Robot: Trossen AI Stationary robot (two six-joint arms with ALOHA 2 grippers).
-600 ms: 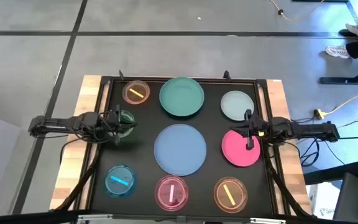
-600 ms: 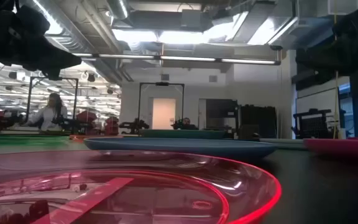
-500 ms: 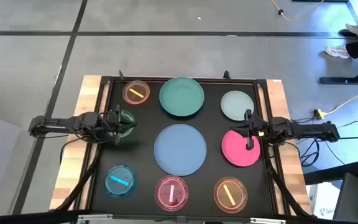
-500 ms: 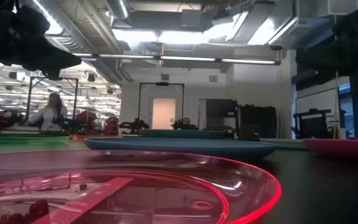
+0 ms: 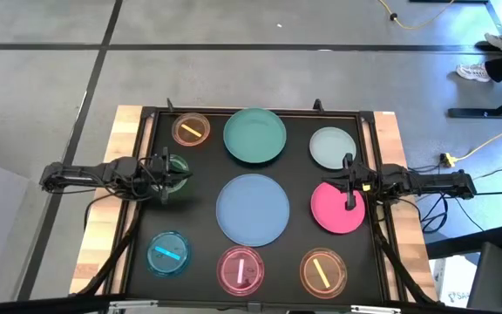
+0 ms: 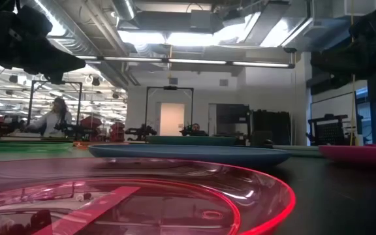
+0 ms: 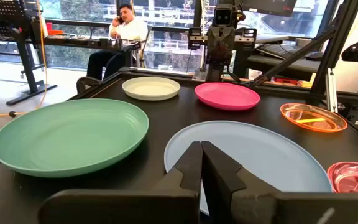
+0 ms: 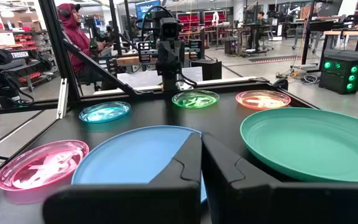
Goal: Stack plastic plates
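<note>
Nine round plates lie flat on the black table top (image 5: 301,170). The flat ones are the teal plate (image 5: 254,135), the pale mint plate (image 5: 332,147), the blue-grey plate (image 5: 253,209) and the pink plate (image 5: 337,209). The translucent striped dishes are orange (image 5: 190,129), green (image 5: 178,167), blue (image 5: 168,253), pink (image 5: 241,269) and a second orange one (image 5: 322,271). My left gripper (image 5: 171,177) is shut above the green dish. My right gripper (image 5: 347,186) is shut above the pink plate's far part. Both hold nothing; the wrist views show the left fingers (image 7: 191,163) and the right fingers (image 8: 190,155) closed together.
A raised black rim (image 5: 251,112) frames the table top on a wooden base (image 5: 103,227). Bare black surface lies between the plates. A person (image 7: 126,25) sits beyond the table's right side. Another person (image 8: 73,31) sits beyond the left side.
</note>
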